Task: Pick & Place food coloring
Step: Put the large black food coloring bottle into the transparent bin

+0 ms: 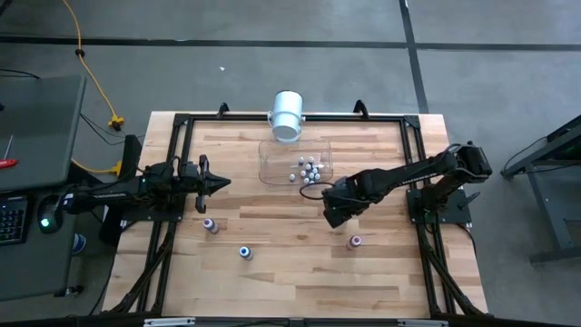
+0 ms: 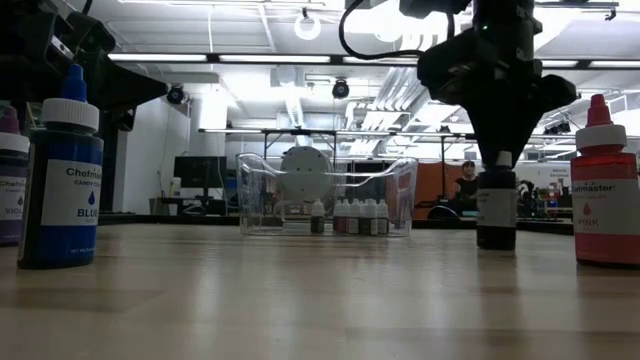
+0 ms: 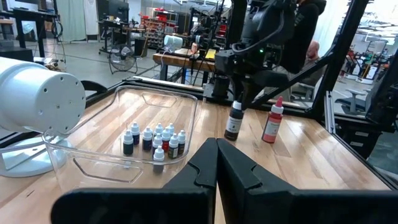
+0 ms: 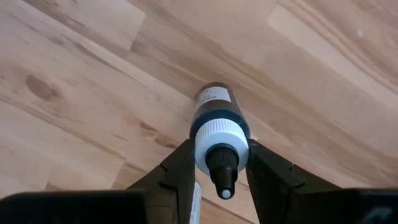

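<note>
A dark food coloring bottle (image 2: 496, 215) with a white cap stands upright on the wooden table, right of the middle. My right gripper (image 4: 221, 149) points down over it and is shut on it. In the high view the gripper (image 1: 334, 211) hides the bottle. A purple bottle (image 1: 211, 224), a blue bottle (image 1: 245, 252) and a pink bottle (image 1: 355, 241) stand on their bases on the near half of the table. Several tiny bottles (image 1: 309, 170) stand inside a clear tub (image 1: 272, 163). My left gripper (image 1: 222, 182) waits shut at the table's left, held level. My right gripper pinches the dark bottle's white cap (image 4: 222, 140) between its two fingers, one on each side, just below the dark nozzle. The fingers (image 4: 180, 168) come from above, pointing down. The bottle is upright, its base (image 2: 496, 244) at the table top.
A big white cylinder (image 1: 287, 113) lies at the far edge behind the clear tub. A black frame (image 1: 182, 123) runs around the table top. Bare wood lies between the tub and the three standing bottles.
</note>
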